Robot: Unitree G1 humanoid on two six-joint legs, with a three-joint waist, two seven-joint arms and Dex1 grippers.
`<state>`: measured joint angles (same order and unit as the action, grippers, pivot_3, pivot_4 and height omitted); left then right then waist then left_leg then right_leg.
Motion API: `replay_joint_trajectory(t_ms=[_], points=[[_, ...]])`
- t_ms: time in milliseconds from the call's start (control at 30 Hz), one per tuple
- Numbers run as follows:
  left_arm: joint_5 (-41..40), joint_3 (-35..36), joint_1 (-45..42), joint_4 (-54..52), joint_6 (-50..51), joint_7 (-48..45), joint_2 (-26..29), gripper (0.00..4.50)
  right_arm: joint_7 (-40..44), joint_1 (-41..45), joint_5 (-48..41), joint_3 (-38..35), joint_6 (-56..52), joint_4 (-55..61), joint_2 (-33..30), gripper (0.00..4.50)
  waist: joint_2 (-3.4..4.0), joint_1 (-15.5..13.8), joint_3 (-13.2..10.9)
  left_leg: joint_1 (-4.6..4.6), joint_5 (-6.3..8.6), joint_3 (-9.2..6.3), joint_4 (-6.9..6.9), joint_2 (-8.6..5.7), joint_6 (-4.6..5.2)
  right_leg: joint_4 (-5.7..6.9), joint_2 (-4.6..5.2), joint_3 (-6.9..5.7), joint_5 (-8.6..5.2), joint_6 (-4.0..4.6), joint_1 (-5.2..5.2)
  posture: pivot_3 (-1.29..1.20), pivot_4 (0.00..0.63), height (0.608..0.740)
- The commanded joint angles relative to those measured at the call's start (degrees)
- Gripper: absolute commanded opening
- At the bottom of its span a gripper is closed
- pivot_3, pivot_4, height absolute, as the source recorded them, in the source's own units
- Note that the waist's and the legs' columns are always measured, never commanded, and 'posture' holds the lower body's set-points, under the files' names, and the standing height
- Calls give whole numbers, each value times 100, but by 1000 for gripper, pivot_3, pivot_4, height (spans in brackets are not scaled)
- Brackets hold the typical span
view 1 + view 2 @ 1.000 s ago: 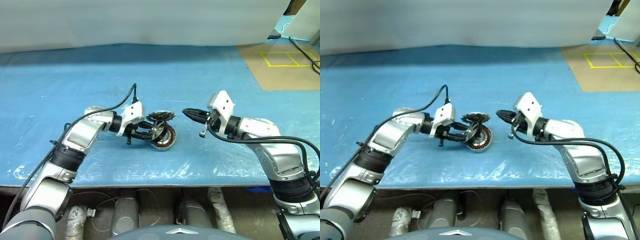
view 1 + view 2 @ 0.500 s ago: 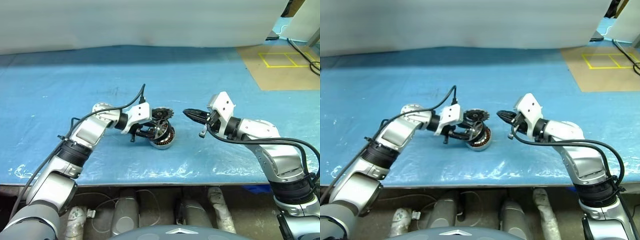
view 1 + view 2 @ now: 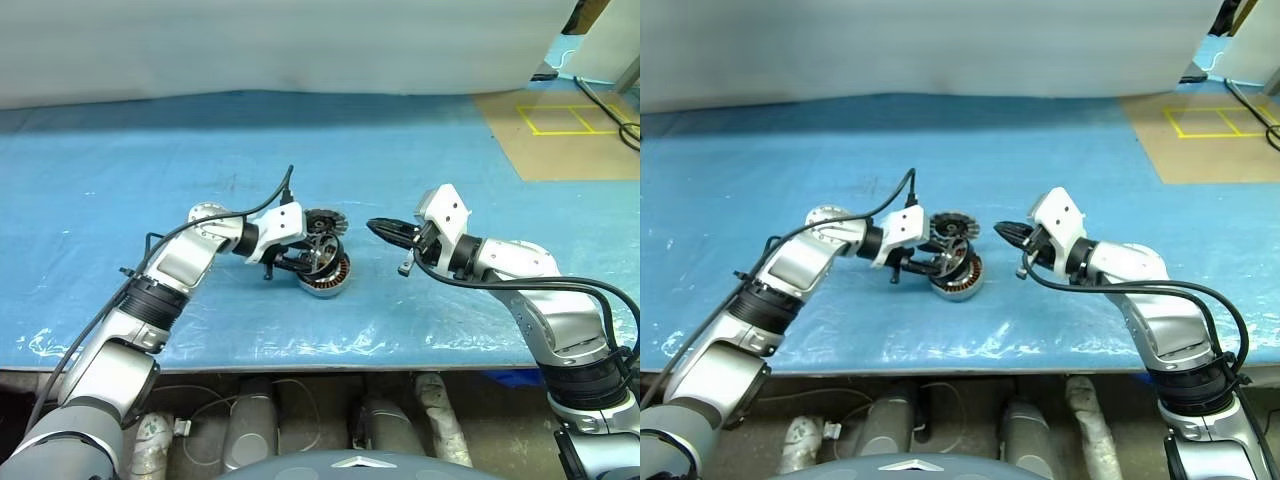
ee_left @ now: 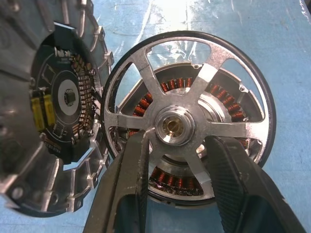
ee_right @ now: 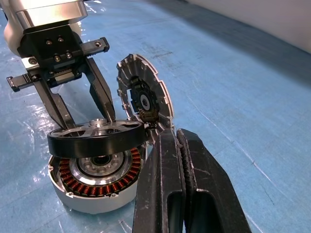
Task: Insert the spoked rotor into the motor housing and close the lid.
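On the blue-sheeted bench (image 3: 120, 180), with a pale curtain behind, my left gripper (image 4: 175, 160) has its fingers (image 4: 129, 184) part-open, clamped on the spoked rotor (image 4: 187, 121). The rotor hangs just over the motor housing (image 5: 97, 187), the lid (image 5: 141, 97) upright beside it. My right gripper (image 3: 375, 228) hovers near, fingers (image 5: 167, 179) pressed together, empty.

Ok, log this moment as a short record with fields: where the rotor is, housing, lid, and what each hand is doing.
rotor: spoked rotor held just above the housing, not seated
housing: motor housing on the blue table, copper coils exposed
lid: lid open, standing up at the housing's edge, dark face showing
left hand: left hand shut on the rotor's spokes
right hand: right hand shut, empty, beside the housing
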<state>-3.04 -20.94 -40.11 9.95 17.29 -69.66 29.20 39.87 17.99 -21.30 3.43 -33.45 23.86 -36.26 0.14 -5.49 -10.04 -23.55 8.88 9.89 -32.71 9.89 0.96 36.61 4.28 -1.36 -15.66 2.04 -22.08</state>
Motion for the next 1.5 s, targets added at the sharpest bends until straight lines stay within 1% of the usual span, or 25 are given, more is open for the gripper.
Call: replay_joint_trajectory(t_ms=[33,200,233,367,500,667,867,1000,1133,1200,1300,1367,1433,1500], points=[[82,-64,-51,-159,-220,-119,106,1401,7,35,6,-59,104,241,8,0,0,-1,0,-1,0,0,0,0,-1,0,0,0,0,0,-1,0,150,740],[112,-47,-70,-62,-420,-161,106,1401,9,43,21,-49,119,229,14,0,0,0,0,-1,0,0,2,0,-1,-1,0,0,0,0,-2,0,150,740],[141,-35,-84,-18,-447,-107,84,2123,10,44,28,-42,124,224,18,0,0,0,0,-1,0,0,3,0,0,-2,0,0,0,0,-2,0,150,740],[228,77,-168,143,-349,296,-90,3343,4,50,39,-32,123,223,32,0,0,-1,0,-2,0,0,3,-1,-1,-2,0,0,0,0,-2,0,150,740],[316,124,-246,196,-569,449,-89,3343,6,44,55,-30,126,221,45,0,0,0,0,-5,0,0,3,-1,-1,-3,0,0,0,0,-5,0,150,740],[97,469,-512,453,-821,562,-127,3343,34,12,-13,-43,84,266,67,0,0,-3,0,-11,-1,0,4,-1,-2,-3,0,0,0,0,-11,0,150,740],[-730,1378,-743,857,-1131,740,-498,3343,252,-51,-134,27,70,264,54,0,0,-5,0,-13,0,0,3,-2,-1,-6,1,0,0,0,-10,0,150,740],[-969,1952,-1043,1498,-1097,1253,-637,3343,408,-111,-180,33,53,235,17,0,0,8,0,-15,0,0,4,-1,1,-4,0,-1,0,0,-14,0,150,740],[-1488,2756,-1427,2171,-834,1867,-763,3343,652,-178,-368,37,-61,324,-60,0,-1,-7,-1,-20,0,-2,1,-2,1,-4,0,-2,0,0,-15,0,150,740],[-1703,3161,-1568,2489,-663,2237,-717,3343,787,-225,-508,16,-171,430,-121,0,-1,-10,-1,-25,0,-5,-1,-3,1,-5,0,-4,0,0,-16,0,150,740],[-1689,3305,-1369,2618,-621,2211,-434,3343,966,-335,-709,36,-350,577,-209,0,-1,7,-1,-25,1,-5,1,-3,2,-6,0,-4,0,0,-19,0,150,740],[-1724,3356,-1047,2463,-559,2094,-255,3343,1060,-485,-845,81,-448,595,-214,0,-1,4,-1,-25,1,-6,8,-2,2,-10,-1,-4,0,-1,-21,0,150,740],[-2035,3680,-755,2278,-239,2172,-117,3343,1183,-651,-673,263,-296,496,-291,0,-1,-5,-1,-26,1,-6,12,-2,1,-15,-1,-6,0,-1,-20,0,150,740],[-2425,4041,-560,2072,102,2251,-19,3343,1177,-688,-628,297,-259,362,-259,0,-6,1,-4,-37,1,-7,11,-2,1,-17,-1,-10,0,-1,-27,0,150,740]])
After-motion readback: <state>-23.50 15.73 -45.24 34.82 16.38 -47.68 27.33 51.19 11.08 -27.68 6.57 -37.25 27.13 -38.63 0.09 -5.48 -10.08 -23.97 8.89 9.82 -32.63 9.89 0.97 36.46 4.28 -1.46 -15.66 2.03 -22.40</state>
